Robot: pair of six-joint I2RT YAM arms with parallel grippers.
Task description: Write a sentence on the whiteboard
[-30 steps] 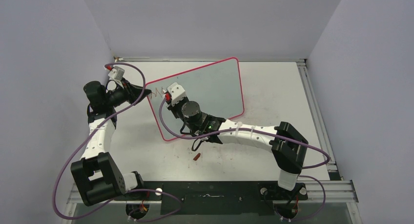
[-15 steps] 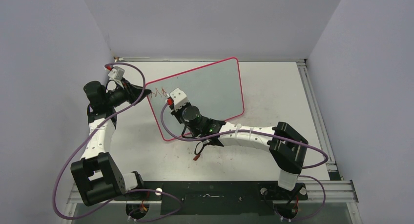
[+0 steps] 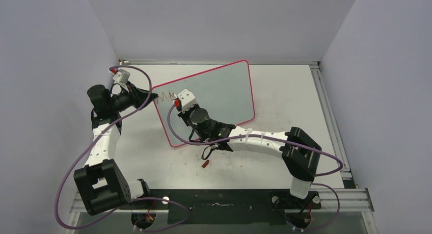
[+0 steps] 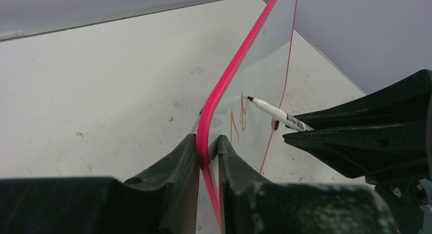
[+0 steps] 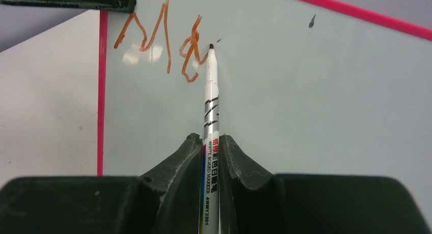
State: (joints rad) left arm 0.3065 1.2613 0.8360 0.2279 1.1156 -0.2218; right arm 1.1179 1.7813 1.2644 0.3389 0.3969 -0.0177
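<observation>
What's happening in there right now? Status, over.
Left gripper shut on whiteboard rim. Right gripper shut on marker, tip at second letter. Sentence barely begun. Nothing blocking.

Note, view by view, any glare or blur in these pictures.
Right wrist: pale glare patch on the whiteboard beneath the start of the sentence; marker print sharp. Left wrist: left claw soft up close. Top external: evenly lit, sentence tiny.

Gripping with both arms.
Clamps whiteboard (image 4: 230, 71) rim in left gripper (image 4: 208, 142), arm reaching up the left side; pinches marker (image 5: 210, 101) in right gripper (image 5: 210, 142), elbow bent, forearm stretched leftward.
</observation>
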